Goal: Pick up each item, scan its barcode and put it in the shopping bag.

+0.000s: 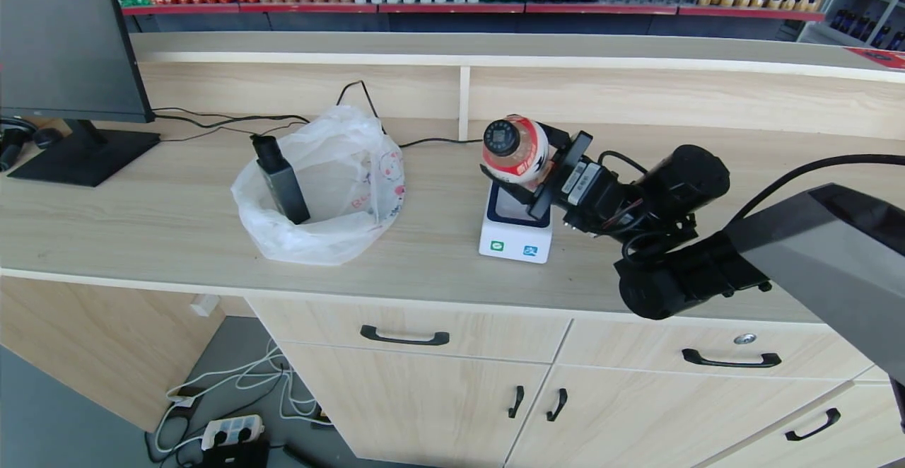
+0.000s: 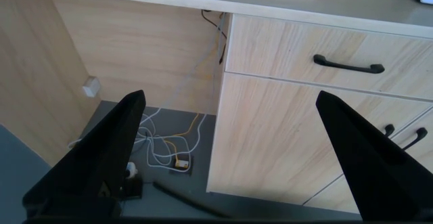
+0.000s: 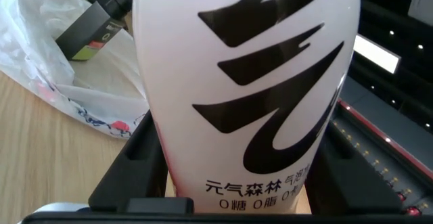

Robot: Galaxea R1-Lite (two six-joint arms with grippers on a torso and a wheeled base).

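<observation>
step: scan stage, judged. Bottle is at the scanner, not yet bagged.
bottle (image 1: pixel 515 148): drink bottle with white label and dark cap, held roughly upright, tilted, in the air just above the scanner (image 1: pixel 516 236). Can't tell if the two touch.
right gripper (image 1: pixel 529 172): fingers clamped on the bottle body from both sides. In the right wrist view the bottle (image 3: pixel 250 82) sits snug between the dark fingers.
left gripper (image 2: pixel 230 97): fingers spread wide, holding nothing, down in front of the cabinet below the counter edge.
shopping bag (image 1: pixel 368 171): thin white plastic, mouth open upward, on the counter (image 1: pixel 177 220) to the robot's left of the scanner and near it.
dark box (image 1: pixel 283 182): already inside the bag, standing tilted against its wall.
progress: one item bagged, bottle in hand, judged.
risk 1: barcode may face away from the scanner window, so no read. Print side can't be checked from here.
risk 2: round, smooth bottle may twist or slide in the grip if it is rotated for the scan.
risk 3: lowering further may bump the small scanner and shove it along the counter.
risk 4: the bag is limp. A low sideways carry may snag the rim, fold the mouth shut or drag the bag.
risk 5: releasing onto the tilted box may tip it, or the bottle may roll out.
</observation>
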